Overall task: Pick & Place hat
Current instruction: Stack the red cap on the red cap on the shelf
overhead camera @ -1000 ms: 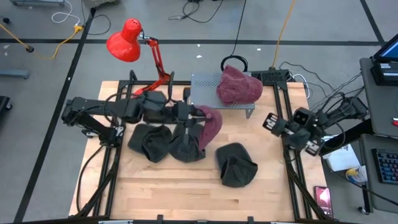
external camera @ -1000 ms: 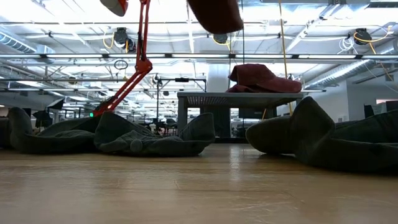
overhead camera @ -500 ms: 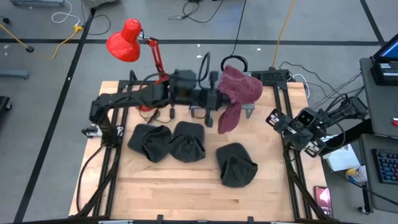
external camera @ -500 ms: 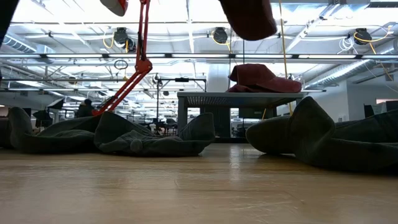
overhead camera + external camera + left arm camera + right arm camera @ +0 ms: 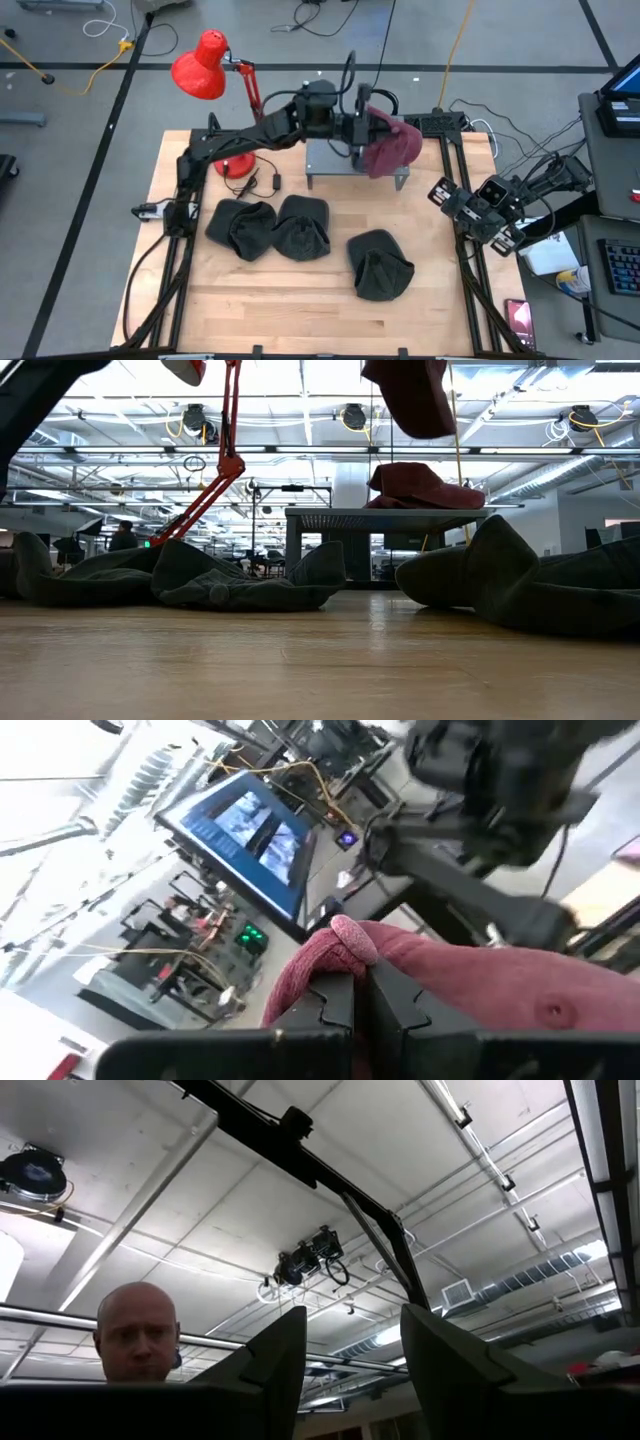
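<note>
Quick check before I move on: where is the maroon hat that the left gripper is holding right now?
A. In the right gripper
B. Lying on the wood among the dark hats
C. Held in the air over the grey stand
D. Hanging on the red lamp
C: the left gripper is shut on the maroon hat, which hangs above the grey stand, clear of the dark hats on the table.

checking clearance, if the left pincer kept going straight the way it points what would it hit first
The left pincer, shut on a maroon hat, points across the grey stand. Probably the maroon hat already on that stand comes first, though depth is unclear.
</note>
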Available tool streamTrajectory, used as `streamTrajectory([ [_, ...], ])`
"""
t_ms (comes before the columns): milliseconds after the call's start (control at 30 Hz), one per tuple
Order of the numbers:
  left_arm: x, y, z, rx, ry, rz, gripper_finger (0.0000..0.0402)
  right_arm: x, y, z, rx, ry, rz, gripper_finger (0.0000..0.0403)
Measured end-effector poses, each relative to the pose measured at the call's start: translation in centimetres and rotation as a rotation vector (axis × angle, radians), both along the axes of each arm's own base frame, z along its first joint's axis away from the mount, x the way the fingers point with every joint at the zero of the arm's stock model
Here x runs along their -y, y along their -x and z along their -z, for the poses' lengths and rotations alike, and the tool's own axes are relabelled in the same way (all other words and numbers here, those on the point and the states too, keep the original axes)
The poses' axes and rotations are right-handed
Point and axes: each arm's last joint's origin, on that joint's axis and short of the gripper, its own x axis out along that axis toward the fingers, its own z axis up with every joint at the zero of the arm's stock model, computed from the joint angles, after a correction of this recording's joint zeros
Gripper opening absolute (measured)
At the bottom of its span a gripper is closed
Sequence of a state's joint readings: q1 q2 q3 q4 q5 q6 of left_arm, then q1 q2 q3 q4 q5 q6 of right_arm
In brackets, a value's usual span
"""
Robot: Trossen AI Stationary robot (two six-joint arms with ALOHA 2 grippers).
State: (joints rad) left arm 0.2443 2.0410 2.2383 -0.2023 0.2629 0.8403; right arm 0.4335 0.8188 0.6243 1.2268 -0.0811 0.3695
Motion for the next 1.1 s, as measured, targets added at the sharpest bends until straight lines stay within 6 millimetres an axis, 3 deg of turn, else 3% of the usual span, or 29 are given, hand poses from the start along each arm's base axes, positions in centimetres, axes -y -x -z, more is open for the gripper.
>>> streamTrajectory([
  [233,-4.9,-0.8,1.6,0.081,-0.027,-0.01,0.0003,0.0,0.0,0.0,-0.008,-0.002,-0.005,0.0155],
  [400,-7.1,-1.3,2.6,0.142,0.01,-0.018,0.0003,-0.1,-0.3,0.2,-0.02,0.001,-0.003,0.0155],
  [733,-10.1,-3.3,7.1,0.112,0.109,0.034,0.0003,-0.6,-1.4,0.8,-0.071,0.002,0.009,0.0155],
  [967,-10.6,-3.4,8.2,0.044,0.145,0.015,0.0003,-0.6,-1.5,0.9,-0.078,0.0,0.012,0.0155],
  [1100,-11.2,-3.4,9.2,-0.032,0.167,-0.117,0.0003,-0.6,-1.6,0.9,-0.078,0.002,0.013,0.0155],
])
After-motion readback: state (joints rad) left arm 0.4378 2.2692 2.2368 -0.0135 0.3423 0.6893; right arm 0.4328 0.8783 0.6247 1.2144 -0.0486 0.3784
